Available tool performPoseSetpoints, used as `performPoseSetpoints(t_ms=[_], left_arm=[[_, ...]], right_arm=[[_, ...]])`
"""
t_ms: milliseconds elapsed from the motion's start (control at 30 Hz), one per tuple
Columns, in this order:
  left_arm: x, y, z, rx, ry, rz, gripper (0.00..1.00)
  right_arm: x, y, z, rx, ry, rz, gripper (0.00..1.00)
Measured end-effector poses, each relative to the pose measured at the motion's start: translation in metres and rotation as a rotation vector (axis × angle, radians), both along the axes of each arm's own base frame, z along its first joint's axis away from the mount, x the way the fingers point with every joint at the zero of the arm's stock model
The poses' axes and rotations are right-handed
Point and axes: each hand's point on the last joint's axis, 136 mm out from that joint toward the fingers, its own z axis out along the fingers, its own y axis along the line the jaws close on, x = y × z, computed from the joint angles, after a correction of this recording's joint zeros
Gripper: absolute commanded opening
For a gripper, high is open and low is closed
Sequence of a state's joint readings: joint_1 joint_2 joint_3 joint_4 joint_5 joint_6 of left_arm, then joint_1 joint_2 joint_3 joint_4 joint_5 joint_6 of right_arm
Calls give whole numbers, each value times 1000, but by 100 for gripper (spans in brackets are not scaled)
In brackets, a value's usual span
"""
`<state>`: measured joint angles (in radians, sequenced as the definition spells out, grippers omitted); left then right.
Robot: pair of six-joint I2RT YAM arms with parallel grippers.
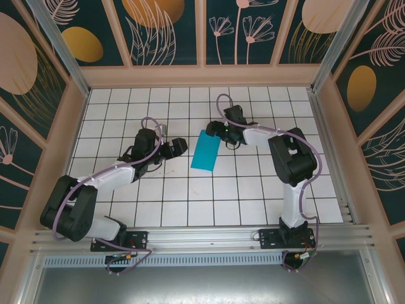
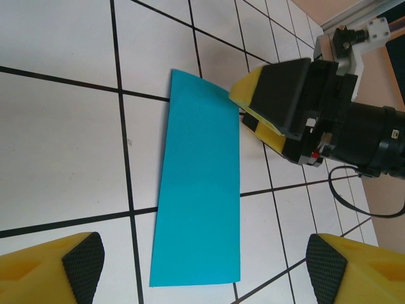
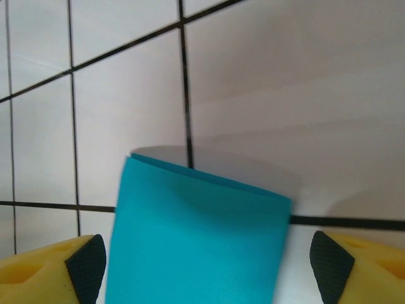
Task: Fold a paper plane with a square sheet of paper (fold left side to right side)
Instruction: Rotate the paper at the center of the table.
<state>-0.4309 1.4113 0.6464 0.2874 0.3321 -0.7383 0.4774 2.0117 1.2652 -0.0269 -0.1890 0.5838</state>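
The square sheet of paper (image 1: 205,151) lies on the tiled floor as a narrow cyan-teal rectangle, its folded layers stacked. In the left wrist view the paper (image 2: 199,183) stretches away from my left gripper (image 2: 204,266), which is open, its pads (image 2: 82,259) wide on either side of the near end. At the far end stands my right gripper (image 2: 278,101), with one yellow finger by the paper's corner. In the right wrist view the paper (image 3: 196,234) lies between the spread fingers of my open right gripper (image 3: 207,266); its top layer lifts slightly at the far edge. From above, the left gripper (image 1: 180,147) and right gripper (image 1: 215,132) flank the paper.
The floor (image 1: 158,190) is white tile with a black grid. Wooden-framed patterned walls (image 1: 202,75) close in the back and both sides. An aluminium rail (image 1: 202,237) carrying both arm bases runs along the near edge.
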Motion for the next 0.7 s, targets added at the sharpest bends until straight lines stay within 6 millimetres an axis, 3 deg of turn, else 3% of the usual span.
performPoseSetpoints(t_ms=[400,600,700], left_arm=[[2,3,3,8,-13,18,86],[-1,0,3,-6,-9,-2,84],[-5,-4,0,-27,2,-25,82]], right_arm=[[2,40,0,3,-20,96,87],[1,31,-3,-58,-29,113,85],[0,21,4,-82,-52,112,73]])
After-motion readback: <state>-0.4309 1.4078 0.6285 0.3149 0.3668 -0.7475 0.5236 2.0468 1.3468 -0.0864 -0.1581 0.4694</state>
